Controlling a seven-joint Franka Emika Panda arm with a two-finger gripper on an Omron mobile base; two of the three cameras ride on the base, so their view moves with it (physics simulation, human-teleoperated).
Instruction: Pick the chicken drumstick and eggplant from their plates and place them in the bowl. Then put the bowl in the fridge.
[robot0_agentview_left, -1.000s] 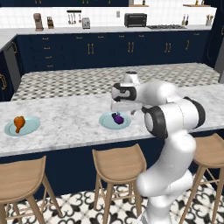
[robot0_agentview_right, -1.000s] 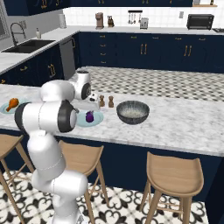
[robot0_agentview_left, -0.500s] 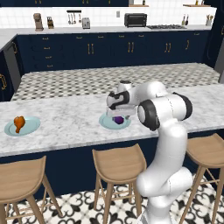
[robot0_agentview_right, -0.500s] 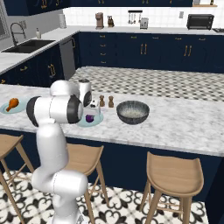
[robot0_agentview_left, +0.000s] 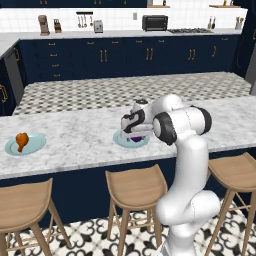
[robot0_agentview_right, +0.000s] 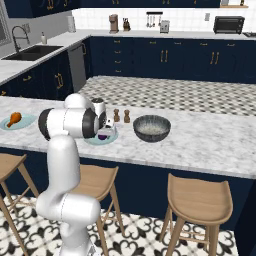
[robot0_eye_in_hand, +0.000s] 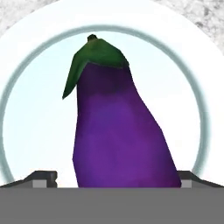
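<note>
Now | you lowered the end effector (robot0_agentview_left: 134, 136), spread wide, astride the eggplant (robot0_eye_in_hand: 118, 127) | grasp came next.

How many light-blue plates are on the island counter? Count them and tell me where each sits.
2. One plate lies at the counter's left end under the chicken drumstick; the other plate lies mid-counter beneath the open claw, holding the eggplant.
</note>
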